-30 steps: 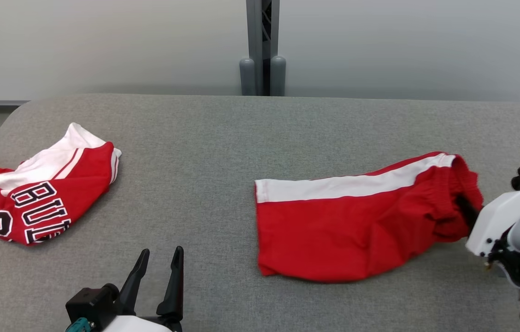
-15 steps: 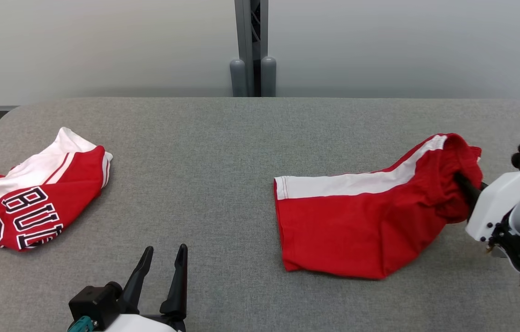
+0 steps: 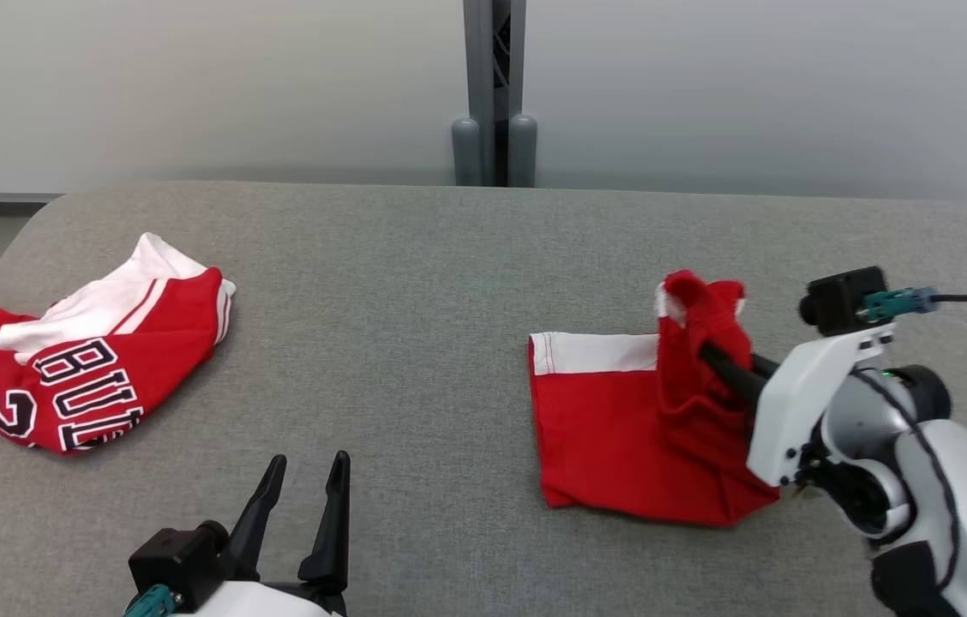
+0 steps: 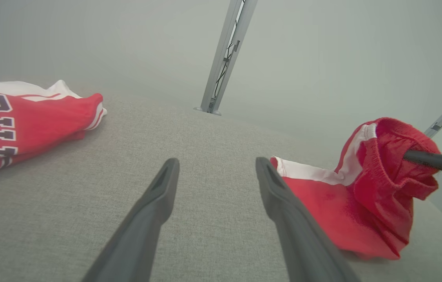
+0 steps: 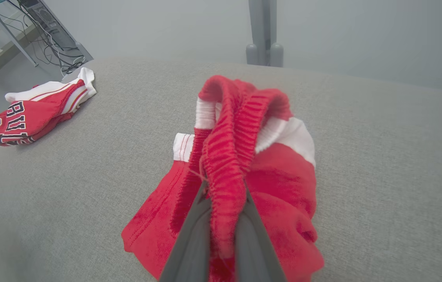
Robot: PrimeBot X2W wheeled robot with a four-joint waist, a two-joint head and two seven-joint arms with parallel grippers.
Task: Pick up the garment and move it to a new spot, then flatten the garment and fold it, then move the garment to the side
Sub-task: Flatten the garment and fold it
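Head view: right gripper (image 3: pixel 711 356) clamps the shorts (image 3: pixel 612 428) by the waistband, raised above their right half, right of table (image 3: pixel 415 274); left gripper (image 3: pixel 308 467) spread wide, empty; fold seemingly begun, side move left.

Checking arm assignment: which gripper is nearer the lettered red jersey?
Left. The left gripper hovers open, right of the jersey and apart from it; the right gripper is far across the table, shut on the red shorts.
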